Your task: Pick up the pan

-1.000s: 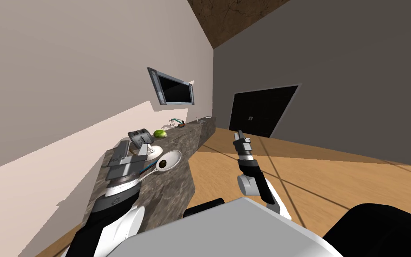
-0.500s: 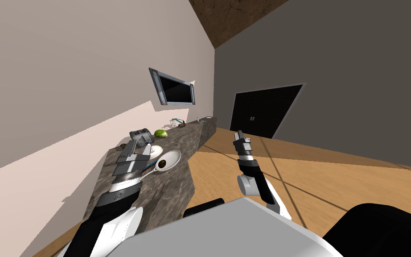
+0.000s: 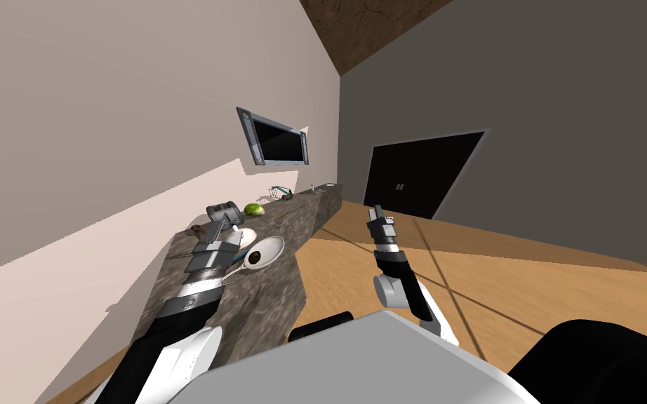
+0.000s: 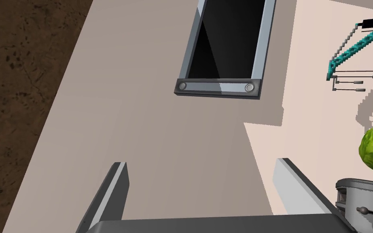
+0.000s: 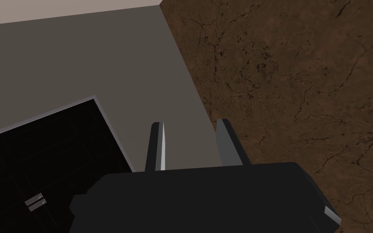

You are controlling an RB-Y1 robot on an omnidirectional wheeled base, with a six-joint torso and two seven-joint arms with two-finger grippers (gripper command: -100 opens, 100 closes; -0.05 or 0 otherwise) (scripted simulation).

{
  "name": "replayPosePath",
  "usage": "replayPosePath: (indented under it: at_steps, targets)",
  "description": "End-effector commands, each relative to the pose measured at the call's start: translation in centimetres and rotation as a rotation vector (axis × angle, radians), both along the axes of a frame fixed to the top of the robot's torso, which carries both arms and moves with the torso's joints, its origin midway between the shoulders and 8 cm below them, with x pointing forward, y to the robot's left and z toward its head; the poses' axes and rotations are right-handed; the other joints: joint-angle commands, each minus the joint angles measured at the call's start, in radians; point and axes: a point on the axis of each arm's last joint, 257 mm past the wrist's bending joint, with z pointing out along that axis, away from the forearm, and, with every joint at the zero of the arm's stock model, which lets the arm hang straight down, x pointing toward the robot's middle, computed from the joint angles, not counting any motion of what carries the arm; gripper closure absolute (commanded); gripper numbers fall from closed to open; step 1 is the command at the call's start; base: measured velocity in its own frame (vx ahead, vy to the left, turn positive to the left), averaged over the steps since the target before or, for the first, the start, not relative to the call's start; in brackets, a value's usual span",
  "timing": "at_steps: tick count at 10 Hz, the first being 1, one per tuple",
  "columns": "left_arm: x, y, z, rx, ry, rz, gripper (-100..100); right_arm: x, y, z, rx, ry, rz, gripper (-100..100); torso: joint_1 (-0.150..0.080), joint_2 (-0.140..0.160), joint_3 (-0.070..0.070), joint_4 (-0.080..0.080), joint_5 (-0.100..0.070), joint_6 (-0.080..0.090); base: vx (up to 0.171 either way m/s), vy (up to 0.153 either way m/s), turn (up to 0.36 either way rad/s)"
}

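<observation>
The pan [image 3: 265, 254] lies on the dark stone tabletop [image 3: 273, 301], close to its right edge. It is a pale, shallow round with a dark olive patch in its middle; what that patch is cannot be told. Its pale handle runs toward the near left and ends beside the left forearm. Just left of the pan, on the far side of it, sits a white dish [image 3: 246, 237], and nothing can be made out in it. Farther along the tabletop stand a grey toaster [image 3: 222, 210] and a green cabbage head [image 3: 253, 209], side by side, with a teal and orange toy crane beyond them.

The left gripper [image 3: 227, 227] hangs over the tabletop, left of the pan and the white dish, pointing up toward the far wall and the screen [image 3: 274, 138]. In the left wrist view its fingers [image 4: 116, 189] stand wide apart with only bare wall between them; they hold nothing and touch nothing, and the toaster and the cabbage head lie off beside one finger.

The right gripper [image 3: 377, 213] is raised over the wooden floor [image 3: 525, 280], well right of the tabletop. Its fingers [image 5: 157, 146] stand close together, with a narrow gap and nothing in it.
</observation>
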Motion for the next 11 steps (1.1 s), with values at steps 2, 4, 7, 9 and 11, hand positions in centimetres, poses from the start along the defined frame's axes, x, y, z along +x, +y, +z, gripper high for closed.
replayPosePath:
  at_steps: [2,4,7,9,11]
  targets:
    - [0.9,0.4,-1.4,-0.02,0.072,-0.012,-100,0.0,0.0,0.0,0.0,0.0,0.0,0,0.0,0.0,0.0,0.0,0.0,0.0,0.015,-0.035,0.037]
    - [1.5,0.5,-2.5,-0.035,0.124,-0.02,-100,0.0,0.0,0.0,0.0,0.0,0.0,0,0.0,0.0,0.0,0.0,0.0,0.0,0.019,-0.035,0.036]
    - [2.4,0.8,-4.4,-0.053,0.207,-0.024,-100,0.0,0.0,0.0,0.0,0.0,0.0,0,0.0,-0.001,0.0,0.0,0.0,0.0,0.019,-0.031,0.036]
    - [3.0,0.9,-5.8,-0.069,0.265,-0.032,-100,0.0,0.0,0.0,0.0,0.0,0.0,0,0.0,0.0,0.0,0.0,0.0,0.0,0.019,-0.036,0.046]
    - [3.5,1.1,-7.3,-0.087,0.33,-0.04,-100,0.0,0.0,0.0,0.0,0.0,0.0,0,0.0,-0.001,0.0,0.0,0.0,0.0,0.025,-0.031,0.037]
